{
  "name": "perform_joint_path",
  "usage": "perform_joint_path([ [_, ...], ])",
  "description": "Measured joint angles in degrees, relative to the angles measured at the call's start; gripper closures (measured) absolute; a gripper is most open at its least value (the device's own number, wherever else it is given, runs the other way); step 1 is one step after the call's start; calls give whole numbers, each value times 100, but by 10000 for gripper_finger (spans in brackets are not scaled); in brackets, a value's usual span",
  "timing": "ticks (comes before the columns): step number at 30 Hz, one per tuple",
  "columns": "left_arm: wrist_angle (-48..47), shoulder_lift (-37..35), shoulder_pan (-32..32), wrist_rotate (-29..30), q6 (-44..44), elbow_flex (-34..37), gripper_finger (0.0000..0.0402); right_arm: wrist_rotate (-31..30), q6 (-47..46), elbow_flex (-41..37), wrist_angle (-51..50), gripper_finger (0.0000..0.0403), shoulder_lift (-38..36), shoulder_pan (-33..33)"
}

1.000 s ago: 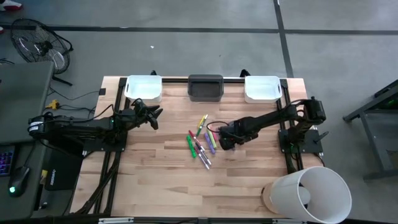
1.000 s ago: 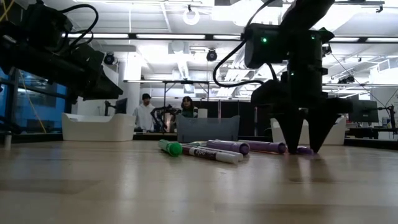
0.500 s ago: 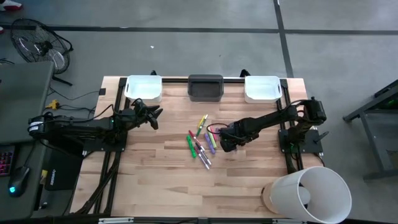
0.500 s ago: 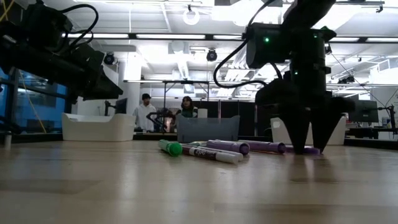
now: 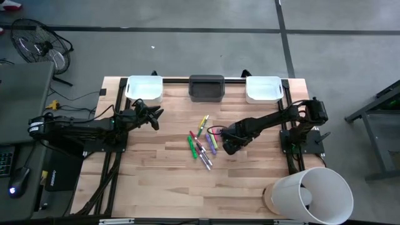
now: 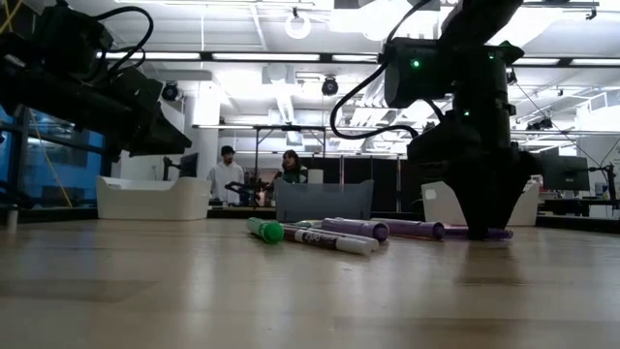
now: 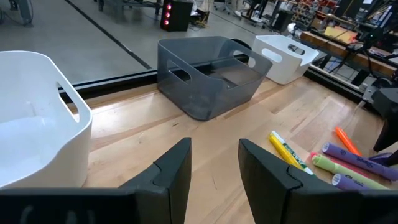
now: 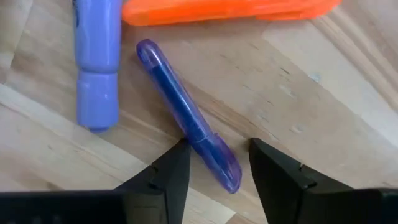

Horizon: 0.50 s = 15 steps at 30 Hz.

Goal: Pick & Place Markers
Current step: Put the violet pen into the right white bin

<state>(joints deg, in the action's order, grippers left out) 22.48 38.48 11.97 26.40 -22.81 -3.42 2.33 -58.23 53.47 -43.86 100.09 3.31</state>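
Note:
Several markers (image 5: 201, 140) lie loose on the wooden table (image 5: 156, 181) near its middle, in green, yellow, pink and purple. My right gripper (image 5: 228, 145) points straight down at the cluster's right side, open, its fingers astride a translucent purple marker (image 8: 186, 121) that lies flat on the wood. Beside that marker lie an orange marker (image 8: 224, 9) and a lilac marker (image 8: 98, 56). My left gripper (image 5: 156, 119) hangs open and empty over the table's far left, pointing toward the bins. My right gripper comes from above with its fingers across the purple marker, near one end of it. One finger (image 8: 168, 171) stands right against the marker's side (image 8: 198, 138); whether it touches I cannot tell. The other finger (image 8: 273, 171) is clear of it. The marker lies flat on the table.
Along the far edge stand a white bin (image 5: 145, 89), a grey bin (image 5: 206, 87) and a second white bin (image 5: 263, 89). A large white cylinder (image 5: 309, 194) lies at the near right corner. Bare wood stretches across the near half. People stand in the room beyond.
My right gripper has stayed over the purple marker and has turned about its downward axis. In the low view its fingertips stand closer together than a second ago. The purple marker at my right gripper has shifted; the other markers have not moved.

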Motion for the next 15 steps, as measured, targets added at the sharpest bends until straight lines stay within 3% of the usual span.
perform_joint_path([
  [15,0,1,0,0,1,-1,271,-26,1307,2,22,291,0,0],
])
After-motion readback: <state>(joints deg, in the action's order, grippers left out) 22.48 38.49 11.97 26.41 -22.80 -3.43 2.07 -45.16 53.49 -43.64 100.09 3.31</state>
